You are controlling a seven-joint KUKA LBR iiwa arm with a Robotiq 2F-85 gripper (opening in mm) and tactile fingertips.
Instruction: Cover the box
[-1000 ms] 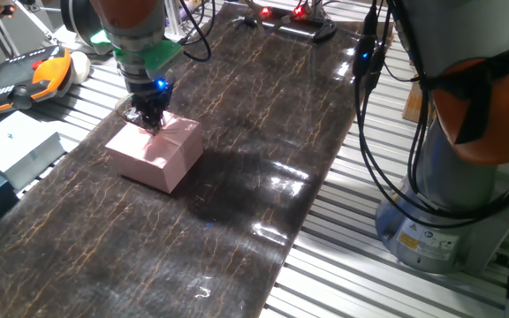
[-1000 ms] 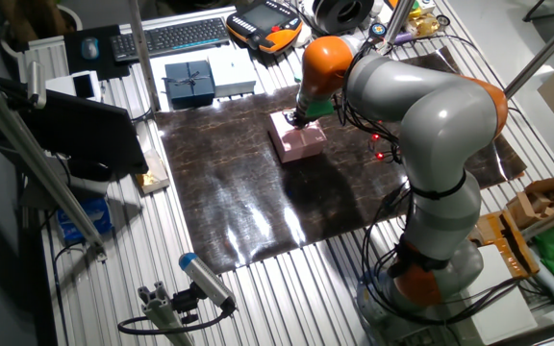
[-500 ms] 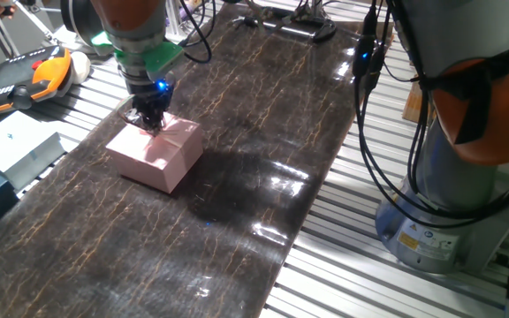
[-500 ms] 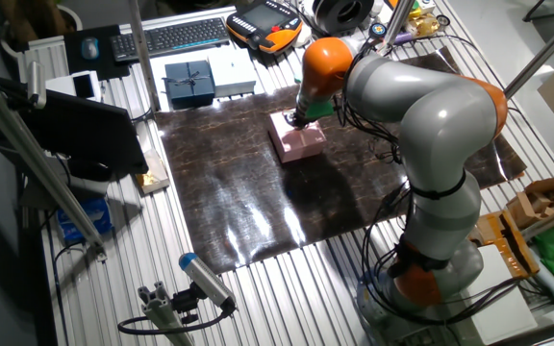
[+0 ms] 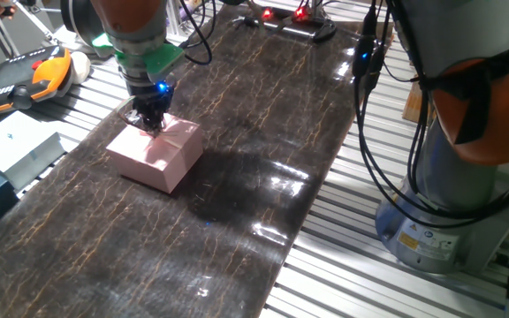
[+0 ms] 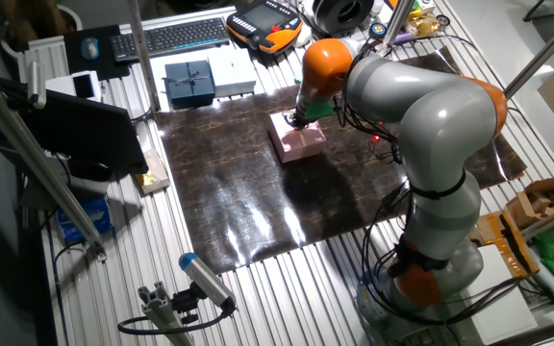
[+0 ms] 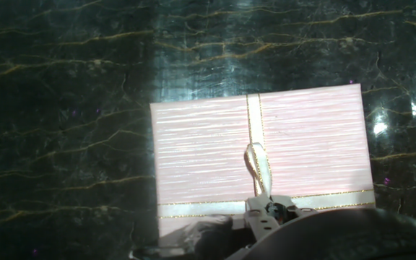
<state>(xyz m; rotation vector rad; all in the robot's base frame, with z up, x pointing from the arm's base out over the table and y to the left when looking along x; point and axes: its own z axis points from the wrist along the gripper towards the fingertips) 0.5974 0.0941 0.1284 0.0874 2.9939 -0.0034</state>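
While the gripper [image 5: 151,121] sits low over the back edge of the box [image 5: 155,153], the pink lid [image 7: 262,159] with its ribbon cross lies flat on top, so the covering looks all but done. The fingers are still clenched on the ribbon loop [image 7: 258,167], though in the hand view their tips are hidden behind the dark hand body. The box rests on the dark marbled mat [image 5: 263,132], toward its far-left part in one fixed view, near the mat's upper edge in the other. The risk from here, as I judge it: if the arm rises while the fingers grip the loop, the lid lifts off again or the light box drags across the glossy mat; a sideways retreat could knock the lid askew. The mat covers a ribbed aluminium worktop [image 5: 343,265]. Around it sit a teach pendant [image 5: 25,78], a dark blue gift box [image 6: 188,82], a white flat box [image 6: 232,68], and a keyboard [image 6: 171,36] — well apart from the work.
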